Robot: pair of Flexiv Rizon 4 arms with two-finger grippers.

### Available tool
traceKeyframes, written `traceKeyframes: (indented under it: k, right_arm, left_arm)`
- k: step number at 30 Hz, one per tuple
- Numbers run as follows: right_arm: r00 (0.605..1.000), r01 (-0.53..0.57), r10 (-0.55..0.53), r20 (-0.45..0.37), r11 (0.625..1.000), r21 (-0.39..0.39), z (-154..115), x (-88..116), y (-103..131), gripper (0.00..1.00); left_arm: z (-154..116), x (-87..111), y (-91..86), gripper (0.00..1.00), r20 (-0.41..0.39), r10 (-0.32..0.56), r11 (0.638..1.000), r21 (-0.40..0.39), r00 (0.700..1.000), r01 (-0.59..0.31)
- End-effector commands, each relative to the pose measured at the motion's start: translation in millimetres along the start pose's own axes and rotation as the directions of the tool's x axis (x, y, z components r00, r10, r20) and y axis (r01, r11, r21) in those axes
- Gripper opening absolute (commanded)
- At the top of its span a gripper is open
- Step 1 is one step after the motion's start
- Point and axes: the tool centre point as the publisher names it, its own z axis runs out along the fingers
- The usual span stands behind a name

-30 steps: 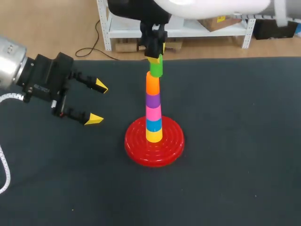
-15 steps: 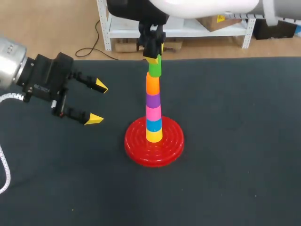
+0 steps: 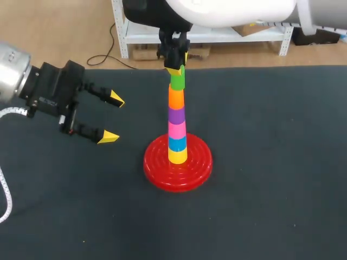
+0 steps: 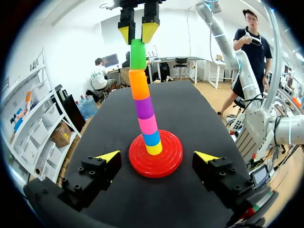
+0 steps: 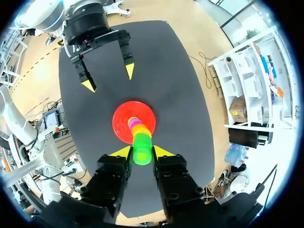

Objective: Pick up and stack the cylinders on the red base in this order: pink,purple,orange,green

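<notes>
Green cylinder (image 3: pixel 177 80) now hangs just over the orange cylinder (image 3: pixel 175 97) — the right gripper (image 5: pixel 141 152) still pinches its top end. The stack on the red base (image 3: pixel 178 172) looks nearly complete — only lining up, lowering and releasing the green one remain; the left gripper (image 3: pixel 111 117) waits nearby, fingers spread wide

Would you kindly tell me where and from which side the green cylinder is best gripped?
Grip the green cylinder across its curved sides near the top, coming straight down from above. It is held roughly upright just over the orange cylinder, high above the red base, so a sideways approach would likely topple everything.
</notes>
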Motion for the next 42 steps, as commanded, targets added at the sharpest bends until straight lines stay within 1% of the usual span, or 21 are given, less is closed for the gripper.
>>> traceKeyframes:
  k: [1,19,29,34,36,42]
  right_arm:
    - [1.000,-0.001,0.001,0.008,1.000,0.002,1,0,-1,0.00]
    - [1.000,-0.013,0.013,-0.004,1.000,-0.007,14,-7,-6,0.00]
    - [0.999,-0.037,0.036,-0.024,0.998,-0.047,27,-7,-13,0.00]
    - [0.999,-0.044,0.042,-0.027,0.995,-0.086,34,-6,-13,0.00]
    - [0.999,-0.044,0.041,-0.022,0.993,-0.113,36,-4,-12,0.00]
    - [0.999,-0.048,0.045,-0.028,0.992,-0.120,41,-1,-8,0.00]
  left_arm:
    - [0,1.7,-0.3,1.00,0.005,0.003,1.000,-0.002,1.000,-0.003]
    - [0,1.7,-0.3,1.00,0.005,0.003,1.000,-0.002,1.000,-0.003]
    - [0,1.7,-0.3,1.00,0.005,0.003,1.000,-0.002,1.000,-0.003]
    - [0,1.7,-0.3,1.00,0.005,0.003,1.000,-0.002,1.000,-0.003]
    - [0,1.7,-0.3,1.00,0.005,0.003,1.000,-0.002,1.000,-0.003]
    - [0,1.7,-0.3,1.00,0.005,0.003,1.000,-0.002,1.000,-0.003]
